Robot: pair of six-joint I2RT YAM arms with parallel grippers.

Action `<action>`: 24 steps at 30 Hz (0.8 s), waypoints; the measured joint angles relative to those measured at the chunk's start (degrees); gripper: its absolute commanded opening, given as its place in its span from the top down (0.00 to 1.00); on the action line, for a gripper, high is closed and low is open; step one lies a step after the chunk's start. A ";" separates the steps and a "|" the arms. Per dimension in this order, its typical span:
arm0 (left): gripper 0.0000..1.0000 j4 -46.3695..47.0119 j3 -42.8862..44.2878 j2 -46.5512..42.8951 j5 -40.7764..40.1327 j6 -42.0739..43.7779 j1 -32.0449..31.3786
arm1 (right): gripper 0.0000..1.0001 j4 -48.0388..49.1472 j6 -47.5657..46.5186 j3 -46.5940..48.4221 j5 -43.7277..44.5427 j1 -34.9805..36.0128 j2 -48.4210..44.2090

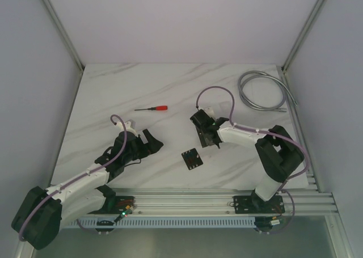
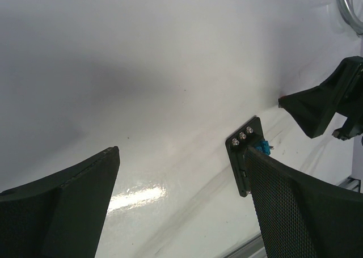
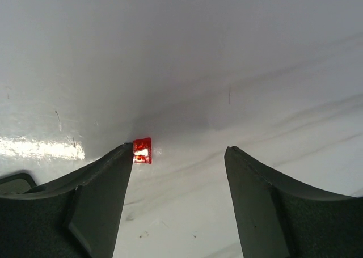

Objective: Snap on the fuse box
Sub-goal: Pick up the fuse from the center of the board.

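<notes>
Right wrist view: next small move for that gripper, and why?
Probably shift the right gripper sideways until the red fuse sits midway between its fingers. Its jaws stand open and empty, and the fuse lies on the table beside one fingertip, off centre. Closing now would likely miss it.

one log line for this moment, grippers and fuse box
left gripper open, empty | right gripper open, empty, red fuse lying beside it | fuse box lying flat, ungripped

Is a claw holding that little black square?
No: the fuse box lies on the table, clear of the left gripper and the right gripper.
</notes>
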 measured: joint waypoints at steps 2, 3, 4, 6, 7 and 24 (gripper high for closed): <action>0.00 0.00 0.00 0.00 0.00 0.00 0.00 | 0.26 -0.79 0.85 -0.33 0.11 -0.13 -0.72; 0.00 0.00 0.00 0.00 0.00 0.00 0.00 | 0.25 -0.85 1.27 -0.48 0.09 -0.13 -1.27; 0.00 0.00 0.00 0.00 0.00 0.00 0.00 | 0.25 -0.81 1.68 -0.59 0.07 -0.11 -1.88; 0.00 0.00 0.00 0.00 0.00 0.00 0.00 | 0.23 -0.46 2.40 -0.74 0.11 -0.07 -3.30; 0.00 0.00 0.00 0.02 0.00 0.00 0.00 | 0.22 -0.04 2.75 -0.74 0.15 -0.07 -3.80; 0.00 -0.02 0.00 0.26 0.04 -0.02 0.00 | 0.17 2.86 4.66 -0.63 3.56 -0.09 0.31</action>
